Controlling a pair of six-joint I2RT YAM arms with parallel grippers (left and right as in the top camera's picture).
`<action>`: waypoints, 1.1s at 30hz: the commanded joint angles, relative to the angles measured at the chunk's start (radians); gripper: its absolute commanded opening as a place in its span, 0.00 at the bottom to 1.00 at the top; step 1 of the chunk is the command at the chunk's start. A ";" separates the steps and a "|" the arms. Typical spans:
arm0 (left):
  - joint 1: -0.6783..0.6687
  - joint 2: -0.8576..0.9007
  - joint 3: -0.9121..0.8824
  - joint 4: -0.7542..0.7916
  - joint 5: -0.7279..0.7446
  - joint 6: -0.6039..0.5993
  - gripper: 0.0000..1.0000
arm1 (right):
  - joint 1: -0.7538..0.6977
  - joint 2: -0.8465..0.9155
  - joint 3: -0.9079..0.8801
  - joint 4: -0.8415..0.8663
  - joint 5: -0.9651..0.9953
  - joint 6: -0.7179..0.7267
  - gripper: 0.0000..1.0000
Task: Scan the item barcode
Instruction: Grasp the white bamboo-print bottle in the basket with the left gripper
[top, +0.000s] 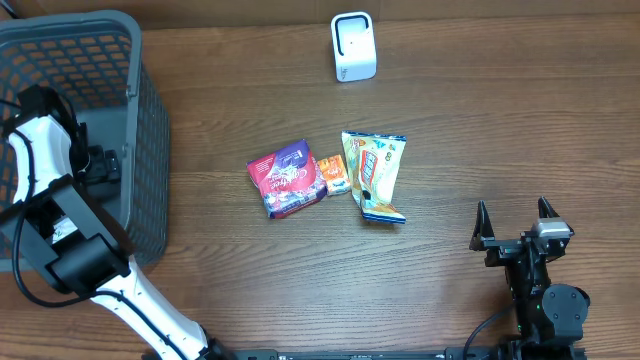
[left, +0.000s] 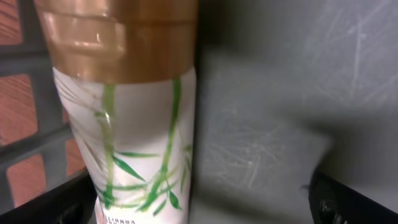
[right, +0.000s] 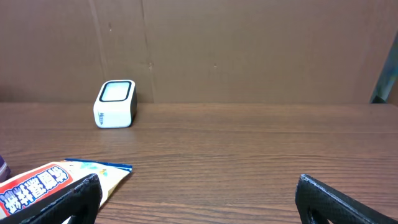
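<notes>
A white bottle (left: 137, 124) printed with green bamboo, with a copper-coloured cap, lies inside the grey basket (top: 150, 120). My left gripper (left: 199, 205) is down in that basket and open; the bottle lies between its fingers (left: 354, 202), close to the left one, without being clamped. From overhead the bottle is hidden under the left arm (top: 45, 150). The white scanner (top: 353, 46) stands at the back of the table, also visible as a small box (right: 115, 104). My right gripper (top: 512, 215) hovers open and empty at the front right (right: 199, 199).
Three packets lie mid-table: a purple-red one (top: 287, 179), a small orange one (top: 333, 173) and a yellow-blue snack bag (top: 375, 173), whose corner (right: 56, 180) reaches toward my right gripper's left finger. The basket's slotted wall (left: 25, 62) stands just left of the bottle.
</notes>
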 joint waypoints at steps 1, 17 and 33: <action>0.023 0.005 -0.050 0.013 0.046 0.034 1.00 | 0.004 -0.010 -0.010 0.008 0.002 0.003 1.00; 0.050 0.005 -0.061 -0.063 0.222 0.047 0.79 | 0.004 -0.010 -0.010 0.008 0.002 0.003 1.00; 0.043 0.005 -0.048 -0.117 0.222 -0.016 0.04 | 0.004 -0.010 -0.010 0.008 0.002 0.003 1.00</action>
